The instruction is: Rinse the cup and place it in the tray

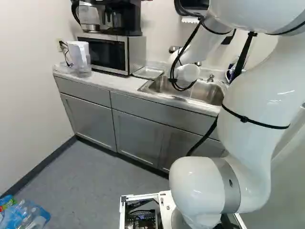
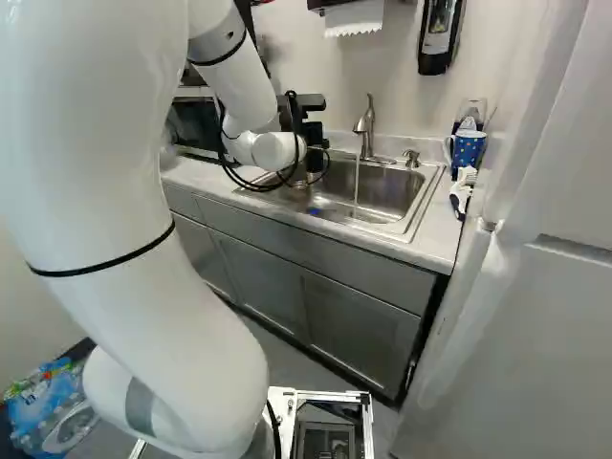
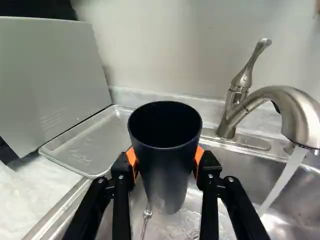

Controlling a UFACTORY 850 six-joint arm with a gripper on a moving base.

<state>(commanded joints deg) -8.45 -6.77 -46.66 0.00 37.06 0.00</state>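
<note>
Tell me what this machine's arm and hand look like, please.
The arm is glossy white, with thick, rounded segments, a grey band near its base and thin black straps around it. Black cables loop loosely outside. The hand is black, with two slim fingers, small silvery screws and orange pads.

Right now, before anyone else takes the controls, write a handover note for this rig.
Tool: shut on the dark cup, one orange pad on each side, cup mouth up.
Cup: over the sink, beside the water stream, not under it.
Faucet: running.
Metal tray: on the counter, between the microwave and the sink.
Done: cup gripped. Whether it has been rinsed, the pictures do not show.
Left: rinse if needed, then set the cup in the tray.
</note>
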